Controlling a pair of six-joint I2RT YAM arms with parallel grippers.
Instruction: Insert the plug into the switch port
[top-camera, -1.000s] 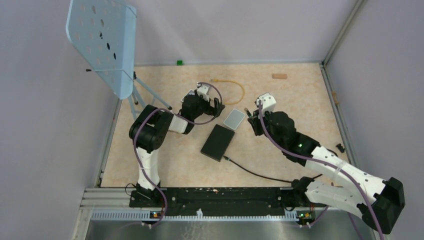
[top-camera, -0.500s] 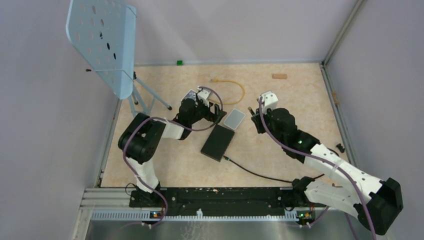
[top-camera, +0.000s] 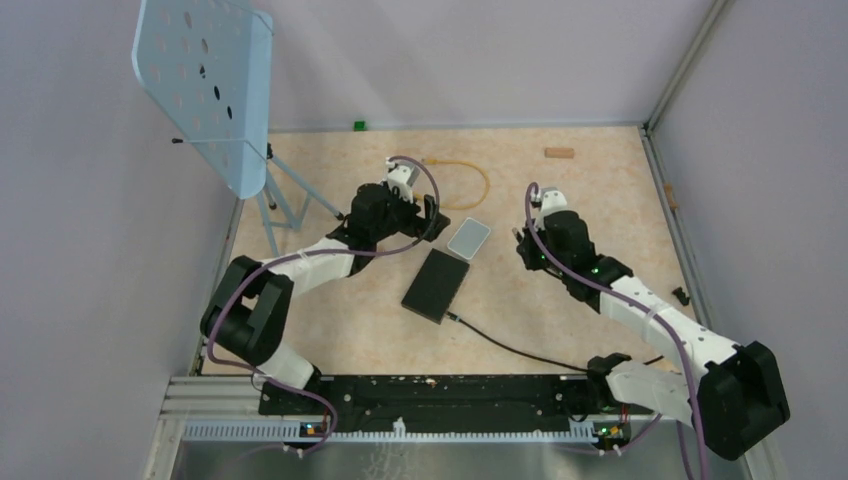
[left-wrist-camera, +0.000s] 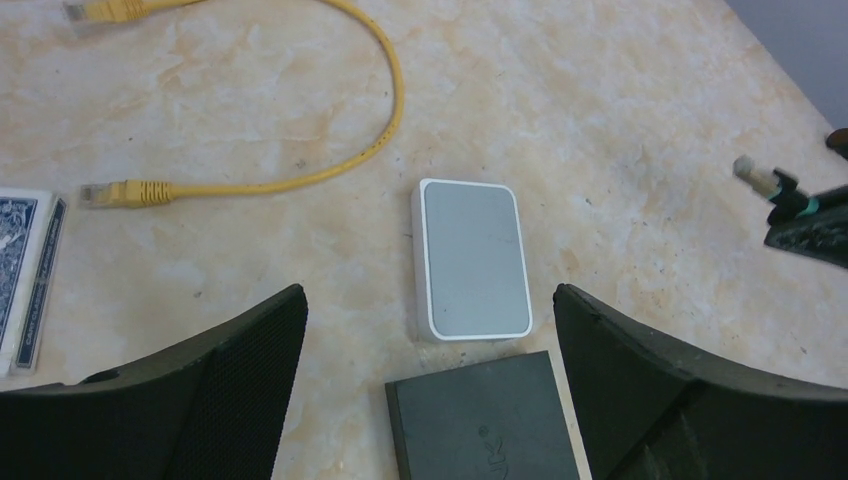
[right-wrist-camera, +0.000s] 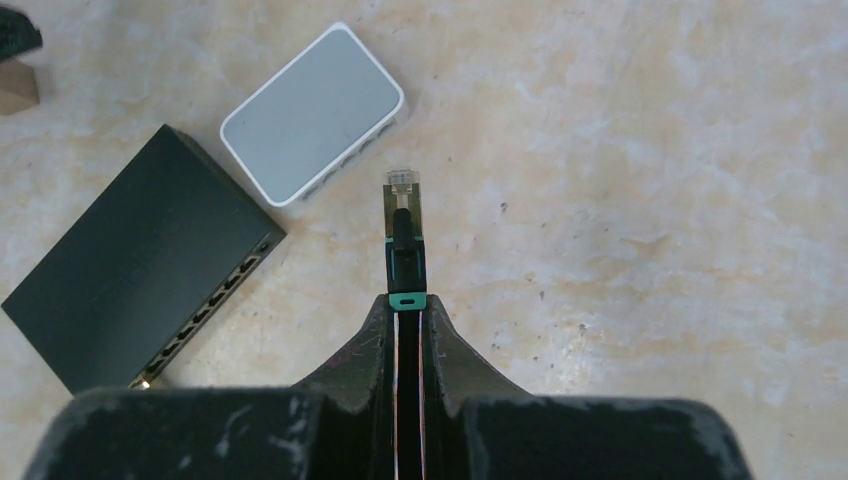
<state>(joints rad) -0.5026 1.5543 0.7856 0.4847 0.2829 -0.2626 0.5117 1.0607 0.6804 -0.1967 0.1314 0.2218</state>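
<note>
Black switch ports (right-wrist-camera: 205, 320) hard to make out; right claw (right-wrist-camera: 405, 305) pinches plug (right-wrist-camera: 404, 215), left claw (left-wrist-camera: 428, 297) spread.

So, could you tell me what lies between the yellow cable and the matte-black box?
A pale grey rounded box, beside the flat matte-black box; the left wrist view shows it.

Lab: enclosed table (top-camera: 600, 190), grey walls (top-camera: 480, 60), mounting rail (top-camera: 440, 390).
</note>
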